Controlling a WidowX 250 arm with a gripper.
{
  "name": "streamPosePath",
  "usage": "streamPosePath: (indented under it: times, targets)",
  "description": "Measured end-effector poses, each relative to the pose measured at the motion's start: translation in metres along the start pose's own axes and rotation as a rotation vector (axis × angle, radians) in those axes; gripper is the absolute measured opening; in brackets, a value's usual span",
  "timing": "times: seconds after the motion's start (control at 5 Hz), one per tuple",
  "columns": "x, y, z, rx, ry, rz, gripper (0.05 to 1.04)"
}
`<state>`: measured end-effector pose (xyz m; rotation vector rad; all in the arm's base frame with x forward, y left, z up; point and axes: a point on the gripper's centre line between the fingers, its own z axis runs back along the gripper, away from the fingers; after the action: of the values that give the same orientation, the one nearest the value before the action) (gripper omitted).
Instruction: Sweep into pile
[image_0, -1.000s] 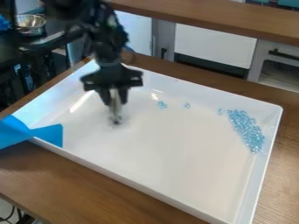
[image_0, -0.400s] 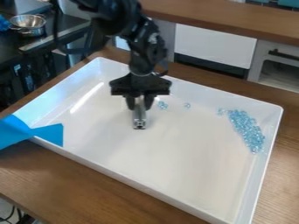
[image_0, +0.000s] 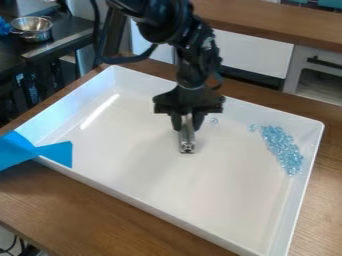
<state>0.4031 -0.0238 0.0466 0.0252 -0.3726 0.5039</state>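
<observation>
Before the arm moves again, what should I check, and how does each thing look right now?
1. Gripper has hold of the metal bar: ok.
2. Visible beads are inside the tray: ok.
3. Main pile lies together, by the tray's right wall: ok.
4. No strays: not ok, a loose bead sits apart, between the gripper and the pile.
5. Bar is down on the tray floor: cannot tell.
6. Blue sheet is clear of the pile: ok, it is at the tray's left end.
</observation>
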Motion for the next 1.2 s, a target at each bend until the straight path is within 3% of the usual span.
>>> streamPosePath:
  times: [0.2,0.6,1.0,1.2]
  targets:
    - [-0.016,-0.018,0.004,-0.018,0.038,-0.029,0.357]
    - [-0.043,-0.059,0.015,-0.079,0.061,-0.112,0.357]
    - [-0.051,-0.097,0.026,-0.168,0.060,-0.169,0.357]
    - [-0.056,-0.098,0.032,-0.185,0.085,-0.129,0.357]
